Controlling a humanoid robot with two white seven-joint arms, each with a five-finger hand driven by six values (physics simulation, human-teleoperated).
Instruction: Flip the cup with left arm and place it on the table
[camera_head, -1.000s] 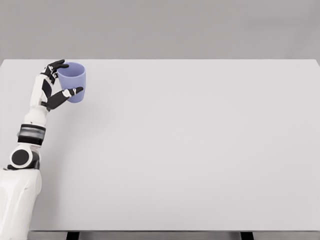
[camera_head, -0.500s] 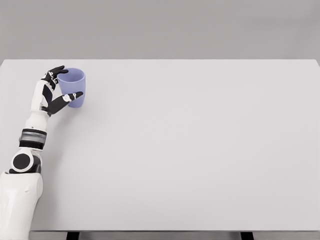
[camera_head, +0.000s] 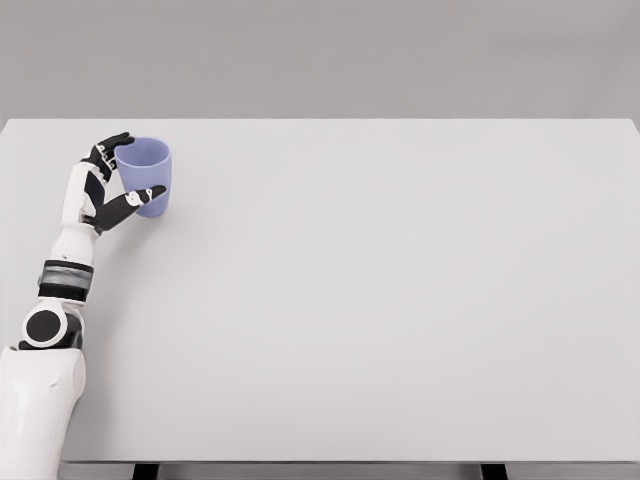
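My left hand (camera_head: 103, 187) is loosely cupped around the upright lavender plastic cup (camera_head: 146, 174) standing on the white worktop (camera_head: 380, 300), fingers spread.

1. We see a plain lavender-blue cup (camera_head: 147, 172), with no pattern on it.
2. We see the left robot hand (camera_head: 108, 185) in white, with black fingers (camera_head: 132, 203) and small white marks.
3. We see a white arm (camera_head: 40, 385) with a grey-and-black wrist band.
4. We see a pale grey, unpatterned surface (camera_head: 400, 300).
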